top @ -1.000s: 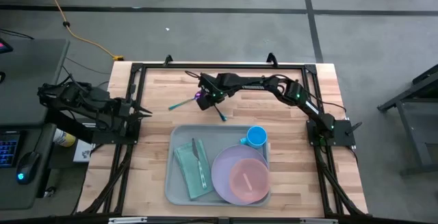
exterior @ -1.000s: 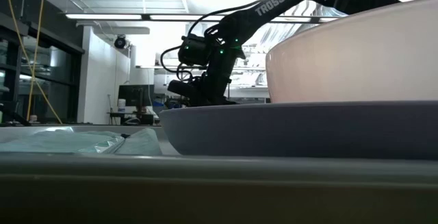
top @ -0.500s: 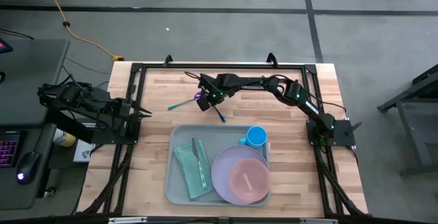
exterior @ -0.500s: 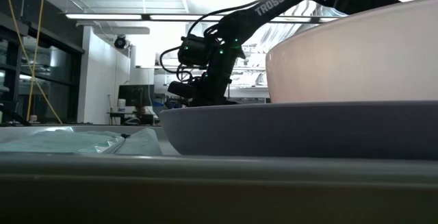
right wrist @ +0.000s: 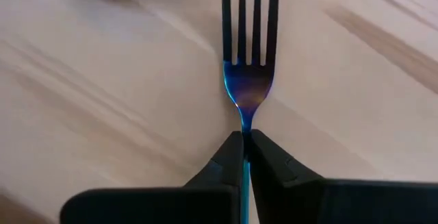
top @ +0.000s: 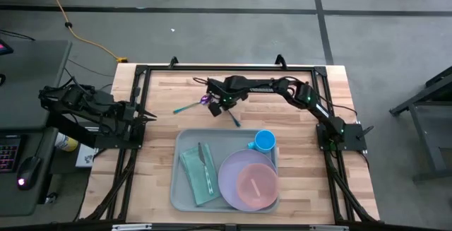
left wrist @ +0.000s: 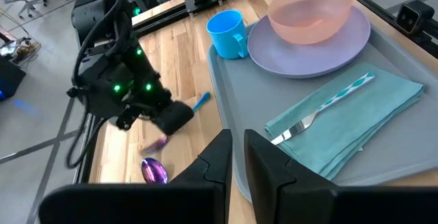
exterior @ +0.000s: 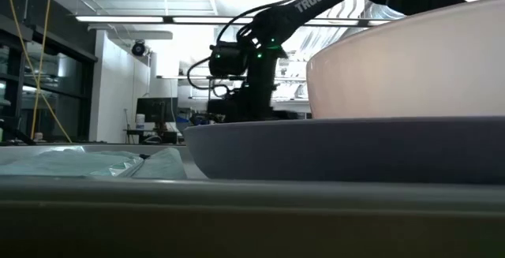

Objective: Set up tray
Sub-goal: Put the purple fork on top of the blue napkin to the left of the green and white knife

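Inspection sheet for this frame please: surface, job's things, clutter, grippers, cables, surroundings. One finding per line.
Surface: wooden table inside a black frame.
Job's things: tray holds a teal napkin with a knife on it, a lavender plate carrying a pink bowl, and a blue cup.
Clutter: a spoon with a purple bowl end lies on the wood beyond the tray.
Grippers: right gripper is shut on a dark fork, tines forward over the wood; left gripper waits at the table's left edge, holding nothing.
Cables: a yellow cable runs across the floor.
Surroundings: grey floor, desk at left.
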You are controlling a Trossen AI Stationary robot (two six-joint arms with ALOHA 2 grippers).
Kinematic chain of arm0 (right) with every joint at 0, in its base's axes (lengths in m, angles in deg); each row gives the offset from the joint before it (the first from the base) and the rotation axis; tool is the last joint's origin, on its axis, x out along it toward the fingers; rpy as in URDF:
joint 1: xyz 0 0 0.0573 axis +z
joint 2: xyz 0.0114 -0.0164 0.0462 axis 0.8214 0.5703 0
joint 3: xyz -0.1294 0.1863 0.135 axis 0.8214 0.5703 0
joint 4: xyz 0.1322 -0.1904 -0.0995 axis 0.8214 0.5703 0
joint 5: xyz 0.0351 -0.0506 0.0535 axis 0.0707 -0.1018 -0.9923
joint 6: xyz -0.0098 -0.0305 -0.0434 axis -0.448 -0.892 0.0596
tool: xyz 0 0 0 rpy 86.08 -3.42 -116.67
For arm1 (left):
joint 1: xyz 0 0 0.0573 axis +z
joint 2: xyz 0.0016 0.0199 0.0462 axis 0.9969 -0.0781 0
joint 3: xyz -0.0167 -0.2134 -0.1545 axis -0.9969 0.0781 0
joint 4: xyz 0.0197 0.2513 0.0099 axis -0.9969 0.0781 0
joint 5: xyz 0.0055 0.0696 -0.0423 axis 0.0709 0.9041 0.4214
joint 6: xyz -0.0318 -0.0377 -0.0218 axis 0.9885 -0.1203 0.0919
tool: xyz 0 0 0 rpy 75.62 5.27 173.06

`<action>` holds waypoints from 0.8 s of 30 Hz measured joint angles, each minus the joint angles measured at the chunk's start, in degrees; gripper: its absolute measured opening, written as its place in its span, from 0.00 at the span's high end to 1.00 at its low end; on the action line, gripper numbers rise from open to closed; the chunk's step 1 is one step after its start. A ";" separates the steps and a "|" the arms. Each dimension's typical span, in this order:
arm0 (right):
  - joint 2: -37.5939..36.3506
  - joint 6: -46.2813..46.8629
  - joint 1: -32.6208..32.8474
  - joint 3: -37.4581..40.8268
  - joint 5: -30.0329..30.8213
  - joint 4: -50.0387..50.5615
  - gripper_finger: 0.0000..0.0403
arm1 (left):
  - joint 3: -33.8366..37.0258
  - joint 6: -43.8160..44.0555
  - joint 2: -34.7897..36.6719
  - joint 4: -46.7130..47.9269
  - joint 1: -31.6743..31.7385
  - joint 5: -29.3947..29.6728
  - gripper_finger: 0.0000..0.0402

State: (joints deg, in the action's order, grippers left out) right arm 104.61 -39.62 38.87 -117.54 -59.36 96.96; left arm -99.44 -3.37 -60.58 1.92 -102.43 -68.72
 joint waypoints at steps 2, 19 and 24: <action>-0.74 -0.21 0.00 0.17 1.70 3.00 1.00 | 0.00 0.00 -0.01 0.00 0.00 -0.02 0.82; -9.44 1.22 1.45 -0.16 -0.97 3.40 1.00 | 0.00 -0.59 -0.02 0.09 0.00 -0.14 0.82; -11.84 3.40 5.61 -0.19 -3.83 0.21 1.00 | 0.00 -0.73 -0.01 0.18 0.00 -0.46 0.82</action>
State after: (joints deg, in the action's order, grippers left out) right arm 92.78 -36.21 44.49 -117.73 -63.18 97.18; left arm -99.44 -4.10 -60.59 2.11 -102.43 -69.18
